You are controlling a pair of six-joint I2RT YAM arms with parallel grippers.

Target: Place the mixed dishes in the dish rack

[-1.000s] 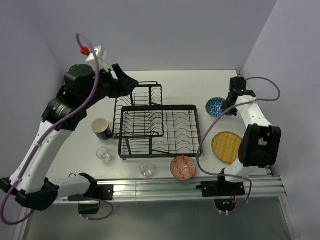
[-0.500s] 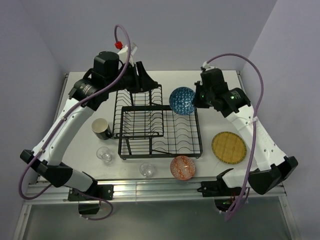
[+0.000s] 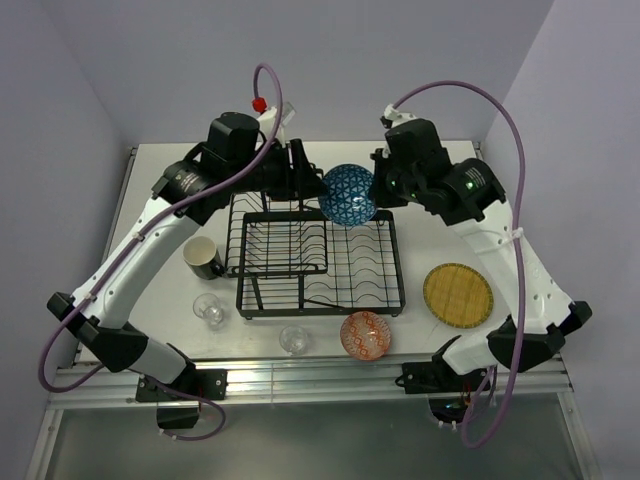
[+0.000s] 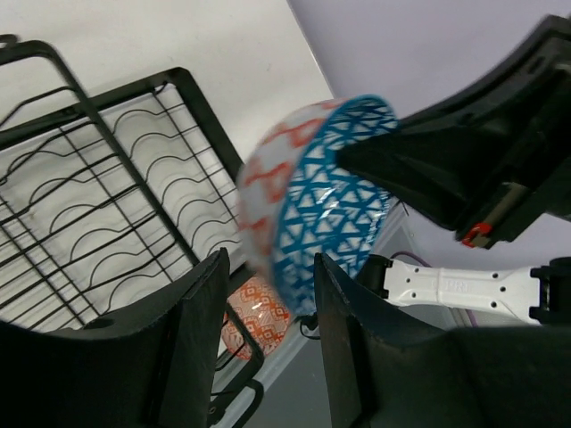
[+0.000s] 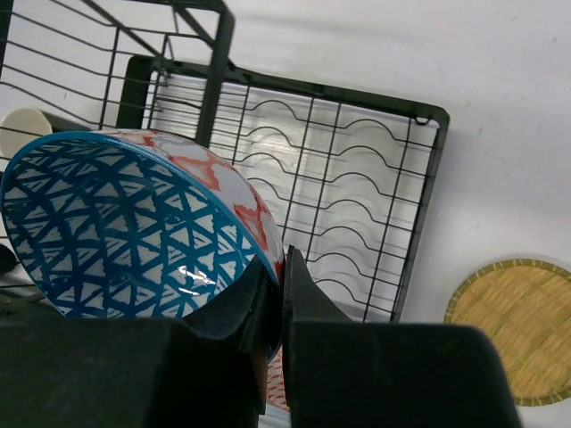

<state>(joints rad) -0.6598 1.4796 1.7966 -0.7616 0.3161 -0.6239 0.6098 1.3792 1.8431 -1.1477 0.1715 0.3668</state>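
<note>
Right hand (image 5: 278,276) pinching glossy blue bowl (image 5: 134,223), black wire rack (image 3: 318,262) below

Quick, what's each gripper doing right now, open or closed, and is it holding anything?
Left gripper: open, holding nothing; the blue bowl is just ahead of it.
Right gripper: closed on the blue bowl's rim.

A: Blue bowl (image 3: 348,194)?
B: Off the table, tipped on edge above the dish rack's (image 3: 396,260) far side. Blue lattice inside, white-and-orange outside.
A: Others?
B: All on the table (none racked). Orange-red bowl (image 3: 365,334) by the rack's near right corner, yellow plate (image 3: 458,294) further right, black mug (image 3: 203,257) just left. First glass cup (image 3: 209,308) below the mug, second glass cup (image 3: 295,340) in front.
</note>
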